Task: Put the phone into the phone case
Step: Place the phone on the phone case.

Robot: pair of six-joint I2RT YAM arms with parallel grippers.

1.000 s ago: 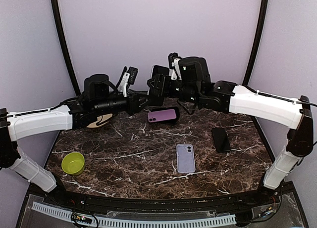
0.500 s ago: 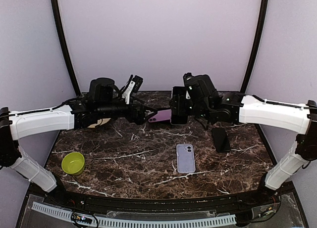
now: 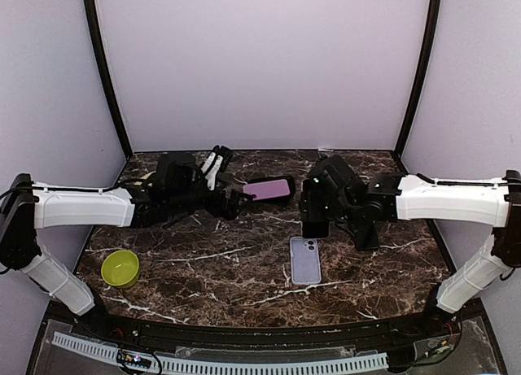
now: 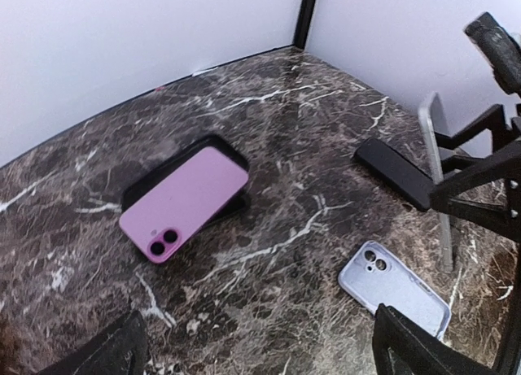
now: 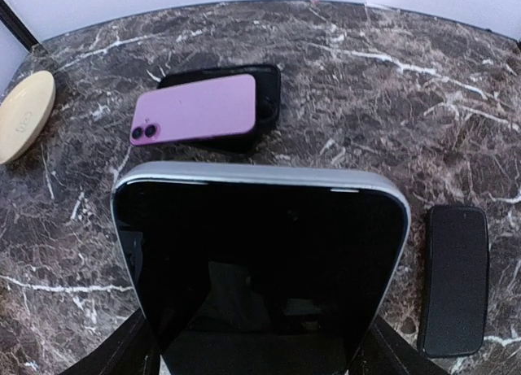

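My right gripper (image 3: 316,218) is shut on the phone (image 3: 314,206), a silver-edged slab with a black screen (image 5: 260,261), and holds it upright by its middle. The phone hangs just above the far end of the pale lilac phone case (image 3: 305,259), which lies flat and empty on the marble, its camera cutout facing the back wall. In the left wrist view the case (image 4: 395,287) lies at lower right and the phone's silver edge (image 4: 435,172) stands beyond it. My left gripper (image 3: 234,199) stands open and empty (image 4: 260,351), well above the table to the left.
A pink phone (image 3: 269,189) rests on a black case at the back centre, just ahead of my left gripper. A black slab (image 5: 456,277) lies flat to the right of the held phone. A green bowl (image 3: 120,268) sits near left, and a tan disc (image 5: 24,115) at far left.
My left gripper opened, let go of the phone and drew back left and down. The right arm carried the phone from above the back of the table to just over the lilac case.
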